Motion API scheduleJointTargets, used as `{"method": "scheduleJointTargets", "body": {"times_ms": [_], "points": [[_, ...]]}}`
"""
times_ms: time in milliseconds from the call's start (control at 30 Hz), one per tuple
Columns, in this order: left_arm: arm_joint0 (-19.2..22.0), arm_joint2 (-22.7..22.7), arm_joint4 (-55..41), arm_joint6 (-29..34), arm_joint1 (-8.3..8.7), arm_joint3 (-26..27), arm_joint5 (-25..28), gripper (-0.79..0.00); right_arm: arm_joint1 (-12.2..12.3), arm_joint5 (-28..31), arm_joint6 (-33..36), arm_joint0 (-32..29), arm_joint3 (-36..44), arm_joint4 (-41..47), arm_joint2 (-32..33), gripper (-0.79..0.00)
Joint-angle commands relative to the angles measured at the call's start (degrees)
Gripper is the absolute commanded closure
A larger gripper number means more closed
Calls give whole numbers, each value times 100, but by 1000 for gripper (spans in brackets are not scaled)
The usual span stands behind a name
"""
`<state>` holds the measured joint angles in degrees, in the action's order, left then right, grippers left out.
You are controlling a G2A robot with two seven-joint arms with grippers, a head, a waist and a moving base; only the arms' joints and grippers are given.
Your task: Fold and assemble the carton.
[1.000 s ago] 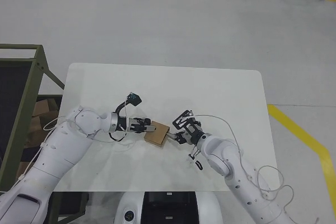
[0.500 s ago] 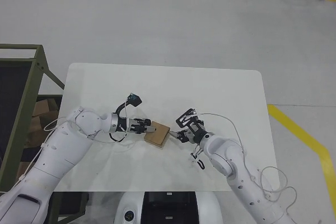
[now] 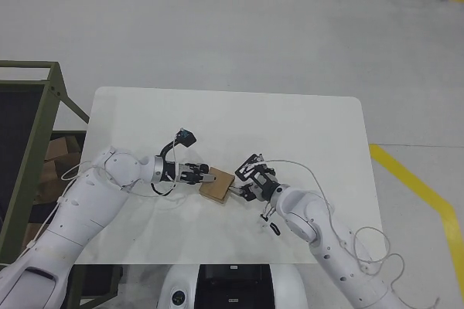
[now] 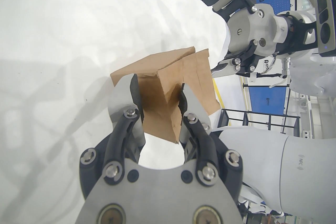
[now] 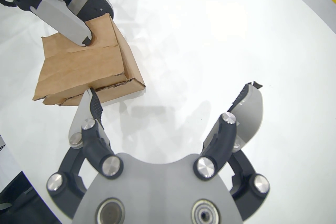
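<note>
The carton sits near the middle of the table, with the left gripper on its left and the right gripper just beside its right.

one carton, one white table, and two hands: a left hand and a right hand.

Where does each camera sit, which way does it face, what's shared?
Top view: overhead, looking down at the table; both arms show.
Left wrist view: on the left wrist, facing along the left tool, shut on the carton.
Right wrist view: on the right wrist, facing past the open right tool.
All share the carton.
</note>
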<state>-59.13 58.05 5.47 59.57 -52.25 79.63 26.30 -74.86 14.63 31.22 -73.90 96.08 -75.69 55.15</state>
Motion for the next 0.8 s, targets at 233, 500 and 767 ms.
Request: {"method": "scheduleJointTargets", "body": {"times_ms": [233, 500, 767], "points": [[11, -19, 14, -7, -10, -17, -15, -302, -23, -25, -51, 72, -93, -24, -83, -785], [10, -20, 18, -9, -13, -23, -11, -302, 9, -37, -66, -33, -4, -25, 61, -785], [18, -20, 10, -10, -18, -40, 16, -305, 50, -74, -167, -189, 153, -1, 246, -785]]}}
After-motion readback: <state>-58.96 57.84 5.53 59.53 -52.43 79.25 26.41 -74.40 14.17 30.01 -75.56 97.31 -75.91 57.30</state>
